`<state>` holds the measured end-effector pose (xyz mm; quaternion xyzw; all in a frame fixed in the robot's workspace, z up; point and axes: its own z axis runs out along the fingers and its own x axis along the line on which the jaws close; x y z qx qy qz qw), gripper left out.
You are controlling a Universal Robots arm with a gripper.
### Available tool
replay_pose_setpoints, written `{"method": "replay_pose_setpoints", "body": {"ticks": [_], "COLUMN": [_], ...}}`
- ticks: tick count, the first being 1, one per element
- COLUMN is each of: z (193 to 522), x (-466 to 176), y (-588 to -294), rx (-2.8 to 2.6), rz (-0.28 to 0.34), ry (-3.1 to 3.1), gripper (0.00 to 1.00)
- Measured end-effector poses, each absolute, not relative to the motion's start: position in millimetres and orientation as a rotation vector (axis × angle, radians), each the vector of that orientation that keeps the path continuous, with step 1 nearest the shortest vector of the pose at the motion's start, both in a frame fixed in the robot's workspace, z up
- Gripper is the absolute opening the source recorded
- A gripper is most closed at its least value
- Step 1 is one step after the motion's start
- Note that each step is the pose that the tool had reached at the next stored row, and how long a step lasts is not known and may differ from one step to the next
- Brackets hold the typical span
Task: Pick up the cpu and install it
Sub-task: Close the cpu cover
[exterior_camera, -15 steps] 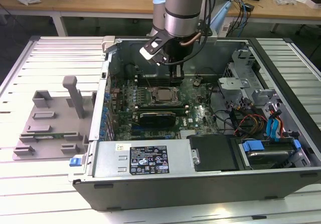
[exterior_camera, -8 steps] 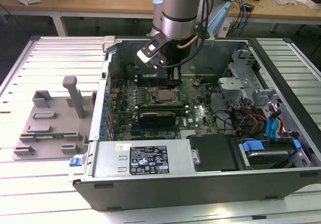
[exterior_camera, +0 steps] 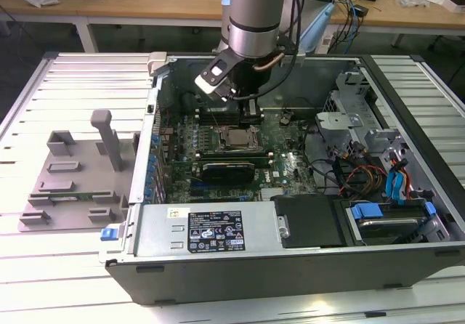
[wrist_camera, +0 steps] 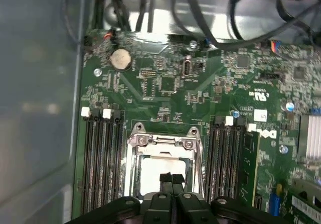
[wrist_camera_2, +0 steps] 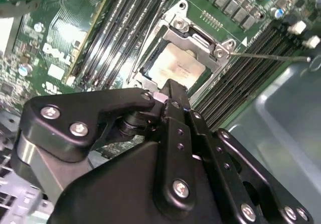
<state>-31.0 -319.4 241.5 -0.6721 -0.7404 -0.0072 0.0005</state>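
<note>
Table point(exterior_camera: 73, 77) of pale slats carries an open computer case point(exterior_camera: 290, 269) lying on its side, with a grey plastic fixture plate point(exterior_camera: 73, 186) just beside the case on the exterior view's left. The robot arm point(exterior_camera: 251, 19) reaches down from above into the case. Along the case's near wall sits a metal power supply box point(exterior_camera: 211, 229) with a black label, and drive bays with blue tabs point(exterior_camera: 396, 182) fill the exterior view's right end.

The green motherboard point(exterior_camera: 290, 168) covers the case floor. Rows of black memory slots point(wrist_camera: 103, 158) run on both sides of the metal socket frame point(wrist_camera: 163, 141).

The cpu point(wrist_camera_2: 175, 68) lies flat inside that frame with its silver top facing up, and is seen in both wrist views point(wrist_camera: 150, 166).

The gripper point(wrist_camera: 171, 178) hangs directly over the socket, close above the chip. Its two black fingers point(wrist_camera: 165, 180) are pressed together side by side, with nothing visible between them. Whether the tips touch the chip's top cannot be told.
</note>
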Motion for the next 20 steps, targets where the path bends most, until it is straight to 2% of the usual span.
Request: {"method": "replay_pose_setpoints", "body": {"ticks": [20], "z": [241.1], "x": [-31.0], "y": [-319.3], "rx": [-1.144], "rz": [-0.015], "ry": [-2.924], "gripper": [0.11]}}
